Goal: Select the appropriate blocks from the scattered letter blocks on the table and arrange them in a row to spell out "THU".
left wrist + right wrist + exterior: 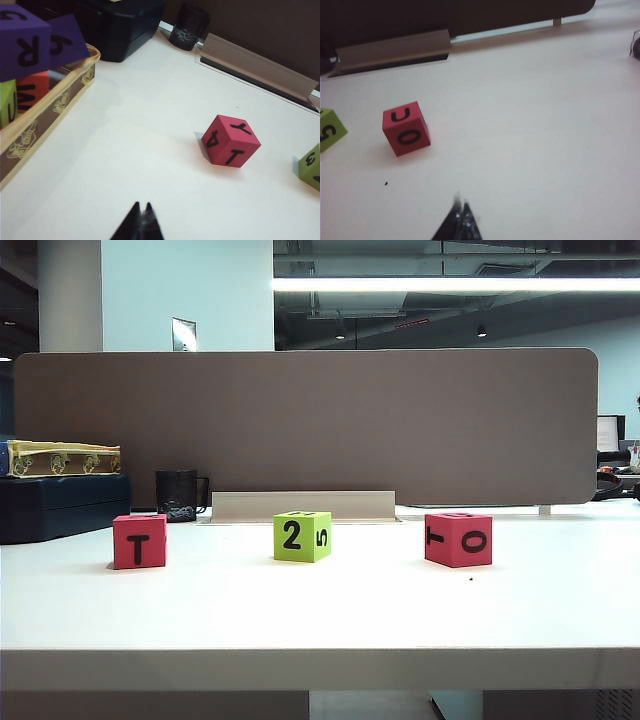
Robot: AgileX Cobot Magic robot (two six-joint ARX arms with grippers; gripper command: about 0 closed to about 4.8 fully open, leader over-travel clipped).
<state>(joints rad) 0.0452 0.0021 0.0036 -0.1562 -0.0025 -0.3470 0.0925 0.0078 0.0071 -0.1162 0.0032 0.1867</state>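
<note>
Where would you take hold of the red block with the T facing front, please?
From above, with the left gripper, now shut, opened first: fingers on two opposite upright sides of the red T block. It sits flat on the table, nothing beside it.

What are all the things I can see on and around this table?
Pinkish-red letter blocks: two; one on the left of the table showing T, one on the right showing 0.
Green letter block: one, lime, between the red ones, showing 2 and 5.
Table: one, white.
Partition panel: one, grey-brown, behind the table.
Black cup: one, at the back left.
Dark box: one, far left.
Patterned box: one, brown and yellowish, on the left, holding purple, orange and green blocks.
Left gripper: one, black, shut, above the table near the T block.
Right gripper: one, black, shut, above the table near the 0 block.
</note>
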